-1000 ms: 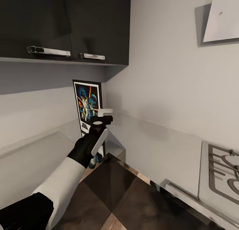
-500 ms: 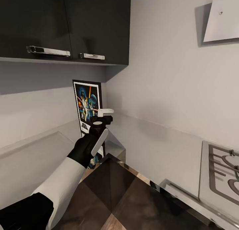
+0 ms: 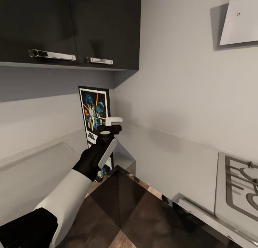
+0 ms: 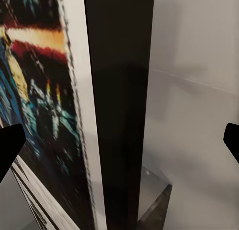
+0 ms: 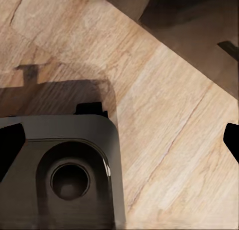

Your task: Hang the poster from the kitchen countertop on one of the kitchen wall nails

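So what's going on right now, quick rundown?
Left tool open, fingers straddling the poster's edge, not clamped. Right tool open over wooden floor. Poster upright in the countertop corner, not yet lifted. Nothing blocking the grab.

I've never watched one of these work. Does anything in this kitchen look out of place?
Yes: the poster stands upright in the corner on the kitchen countertop, not hung on the wall. The left gripper is open, its fingertips either side of the frame's edge.

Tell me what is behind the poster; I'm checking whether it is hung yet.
The poster stands upright in the corner, with the pale wall right behind it. The frame covers that patch, so a nail there cannot be seen. The left gripper, open, straddles its edge.
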Controlling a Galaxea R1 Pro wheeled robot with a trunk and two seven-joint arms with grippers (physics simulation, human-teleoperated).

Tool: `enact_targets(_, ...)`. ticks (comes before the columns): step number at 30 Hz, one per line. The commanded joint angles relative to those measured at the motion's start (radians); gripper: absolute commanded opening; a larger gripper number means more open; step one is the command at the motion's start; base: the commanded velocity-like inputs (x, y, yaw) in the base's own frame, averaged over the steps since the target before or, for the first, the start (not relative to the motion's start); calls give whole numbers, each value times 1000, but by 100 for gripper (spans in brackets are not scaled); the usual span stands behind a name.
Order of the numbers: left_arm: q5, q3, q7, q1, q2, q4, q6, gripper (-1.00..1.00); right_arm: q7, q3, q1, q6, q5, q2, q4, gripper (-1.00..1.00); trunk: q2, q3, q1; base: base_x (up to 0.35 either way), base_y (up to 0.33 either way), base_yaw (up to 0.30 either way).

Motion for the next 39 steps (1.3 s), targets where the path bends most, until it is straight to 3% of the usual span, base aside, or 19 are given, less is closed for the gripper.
enact_targets(1, 9, -2, 9, -1, 0, -1, 2, 100, 1, -6, -1, -4, 0, 0, 4, 100, -1, -1, 0, 0, 0, 0)
enact_targets(20, 8, 0, 10, -1, 0, 2, 2, 100, 2, -6, -1, -2, 3, 3, 17, 100, -1, -1, 0, 0, 0, 0)
enact_targets(39, 8, 1, 50, 1, 0, 4, 3, 100, 2, -6, -1, -2, 0, 5, 17, 100, -1, -1, 0, 0, 0, 0)
